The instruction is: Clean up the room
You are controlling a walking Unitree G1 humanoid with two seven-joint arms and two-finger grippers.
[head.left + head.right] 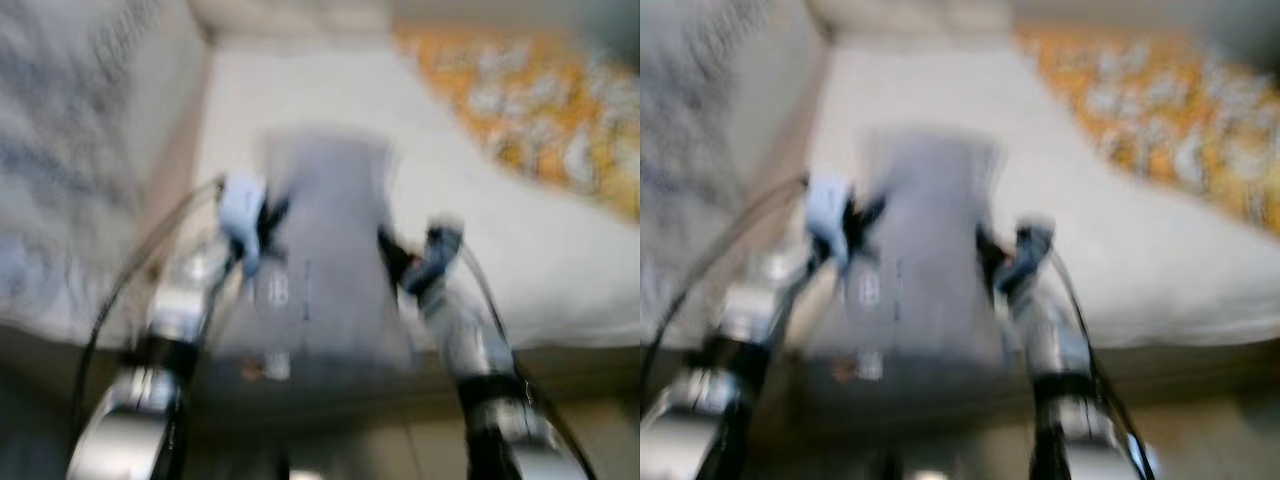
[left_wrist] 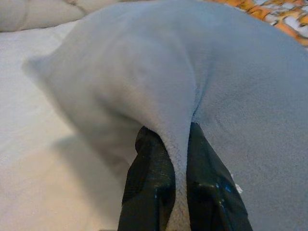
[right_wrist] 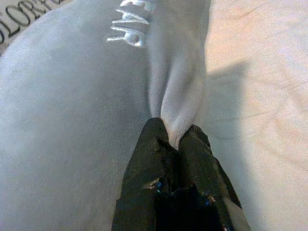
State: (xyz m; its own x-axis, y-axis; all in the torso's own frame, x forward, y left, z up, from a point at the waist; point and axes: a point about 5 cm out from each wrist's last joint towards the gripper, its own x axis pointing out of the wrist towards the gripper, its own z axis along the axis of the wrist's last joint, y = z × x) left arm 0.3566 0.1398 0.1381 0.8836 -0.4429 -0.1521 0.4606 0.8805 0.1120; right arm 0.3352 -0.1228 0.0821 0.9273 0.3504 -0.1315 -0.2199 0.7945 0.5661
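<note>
A grey fleece pillow (image 1: 325, 250) is held up over the white bed (image 1: 520, 250) between my two arms; the head views are blurred. My left gripper (image 2: 179, 144) is shut on a fold of the pillow's left edge (image 2: 144, 82). On the other side, my right gripper (image 3: 174, 137) is shut on a pinch of the right edge, near white embroidered lettering (image 3: 129, 26). In the left eye view the left gripper (image 1: 262, 228) and right gripper (image 1: 398, 258) flank the pillow.
An orange and white patterned cover (image 1: 540, 110) lies at the bed's far right. A grey patterned pillow stands at the left side. The bed's near edge (image 1: 560, 345) runs below my arms.
</note>
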